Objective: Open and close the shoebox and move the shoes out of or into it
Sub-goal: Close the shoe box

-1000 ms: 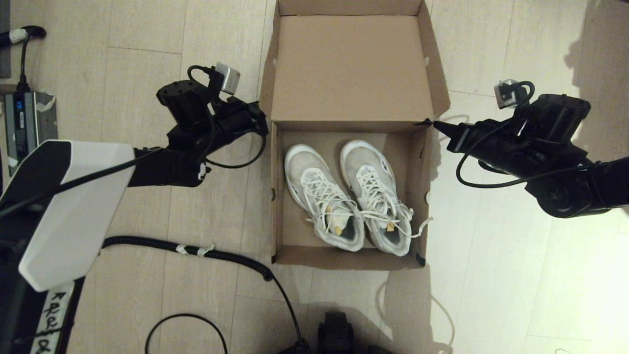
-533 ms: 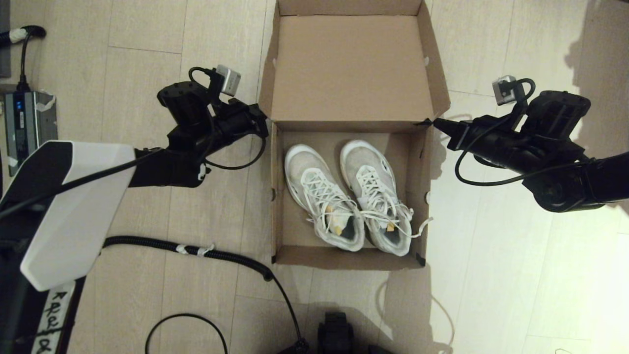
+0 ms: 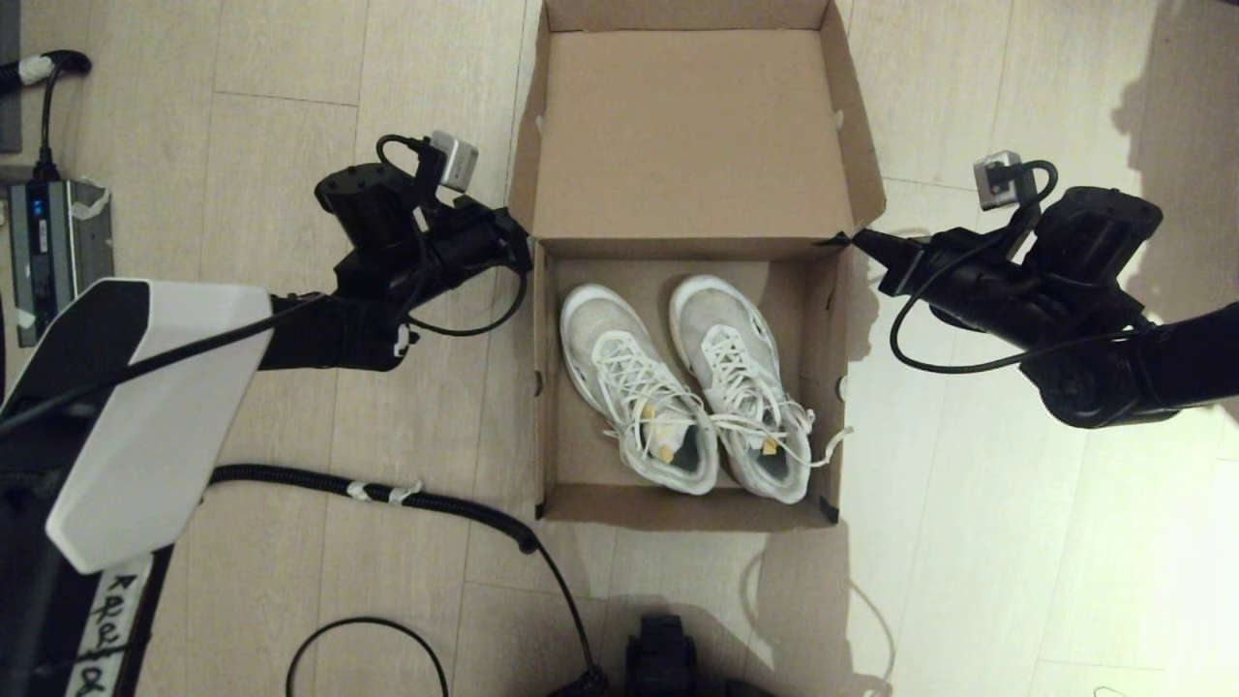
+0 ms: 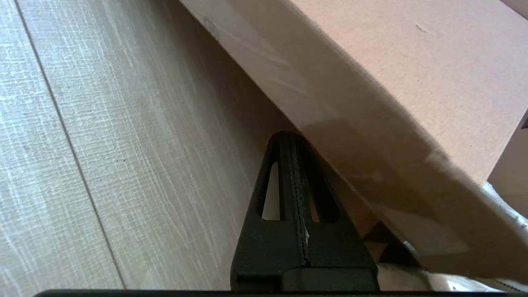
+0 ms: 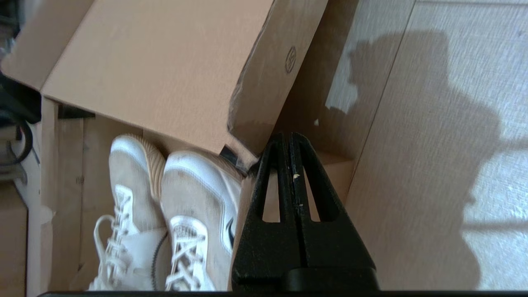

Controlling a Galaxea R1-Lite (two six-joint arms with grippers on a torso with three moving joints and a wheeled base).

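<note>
shoebox (image 3: 689, 136) lid up | shoes (image 3: 687, 387) inside | left gripper (image 4: 291, 138), right gripper (image 5: 288, 140) pressed together, apparently touching lid corners

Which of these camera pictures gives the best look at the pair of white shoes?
The head view: both shoes lie whole, side by side in the open box. The right wrist view shows only their toe ends and laces, cut off at the edge. The left wrist view shows only slivers of the shoes.

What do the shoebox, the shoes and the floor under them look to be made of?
Shoebox: matte brown cardboard, going by its raw edges, folded flaps and black tape at the corners. Shoes: white mesh-like fabric uppers with woven laces and smoother, probably rubber, toe rims; insoles greyish. Floor: pale wood-grain planks with visible seams, possibly laminate rather than solid wood.
</note>
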